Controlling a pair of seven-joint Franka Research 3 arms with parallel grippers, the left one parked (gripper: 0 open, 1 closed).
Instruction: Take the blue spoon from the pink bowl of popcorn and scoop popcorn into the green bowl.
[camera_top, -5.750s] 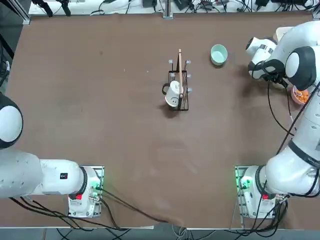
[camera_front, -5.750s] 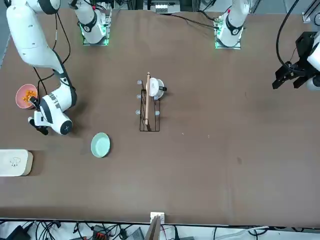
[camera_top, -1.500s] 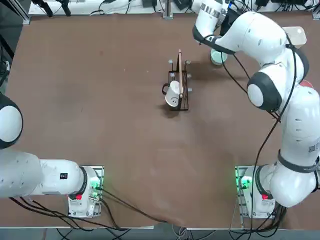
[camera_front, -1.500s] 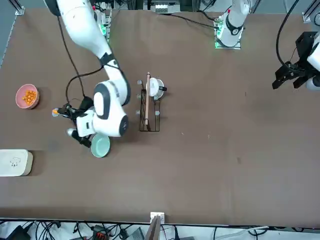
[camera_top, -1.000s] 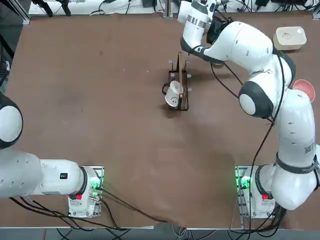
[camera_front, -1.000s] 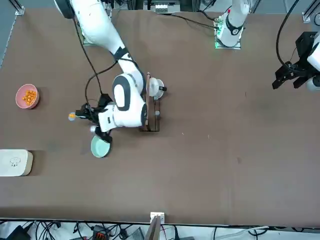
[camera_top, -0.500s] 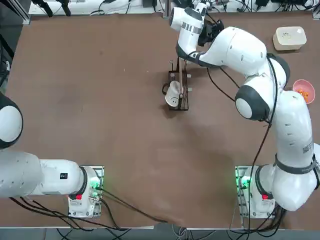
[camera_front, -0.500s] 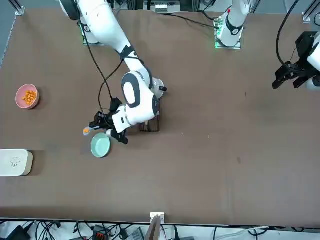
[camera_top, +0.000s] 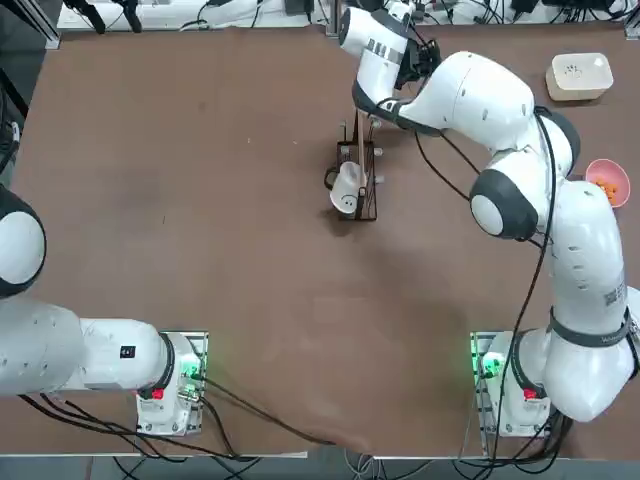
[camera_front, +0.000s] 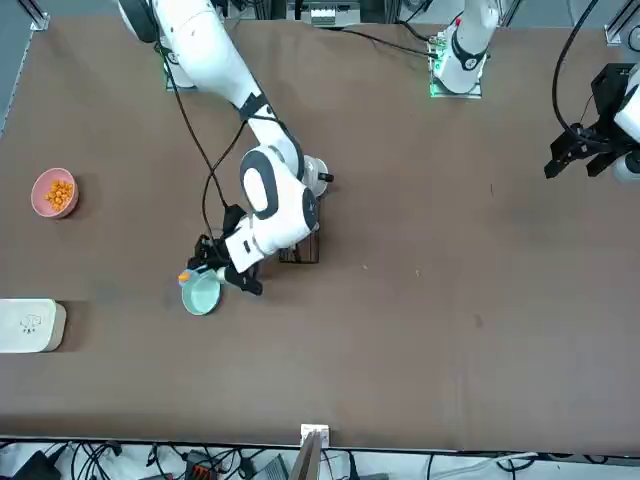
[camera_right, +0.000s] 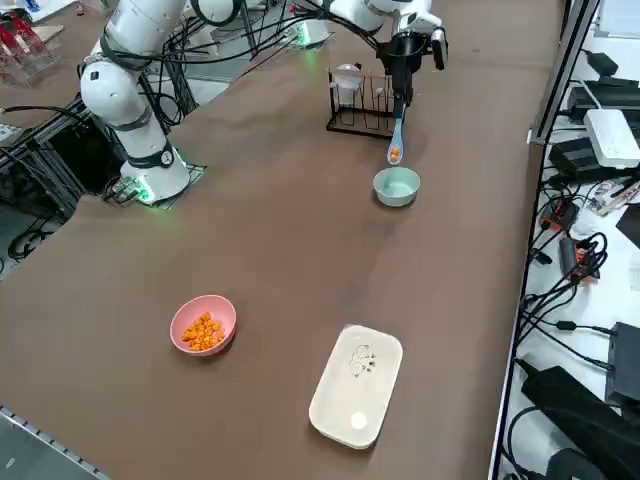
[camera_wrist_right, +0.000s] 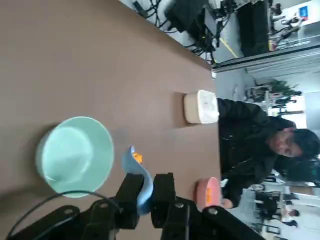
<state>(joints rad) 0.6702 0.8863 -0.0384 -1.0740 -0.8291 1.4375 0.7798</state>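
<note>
Brown covers the whole surface (camera_top: 200, 220), and I see the right arm stretched far across it toward the wire rack (camera_right: 362, 105) that holds a white mug (camera_top: 346, 190). Near the far right edge lies a white rectangular tray (camera_right: 356, 384). The pink bowl (camera_right: 203, 324) sits well apart from the arm, toward the robot's right, with a heap of popcorn (camera_right: 203, 331) inside it. The green bowl (camera_front: 201, 293) stands upright just beyond the rack, with no pieces visible in its pale inside in the wrist view.

I find the right gripper (camera_wrist_right: 146, 192) raised beside the green bowl, its jaws closed on the handle of the blue spoon (camera_wrist_right: 139, 176). The spoon hangs handle up in the side view, its bowl end (camera_right: 394, 153) lowest and just above the green bowl's near rim. Some orange popcorn (camera_wrist_right: 137, 158) rests in the spoon. In the wrist view the spoon's tip lies just beside the green bowl's rim; I cannot tell whether they touch. A person in dark clothing (camera_wrist_right: 250, 132) stands beyond the surface.
</note>
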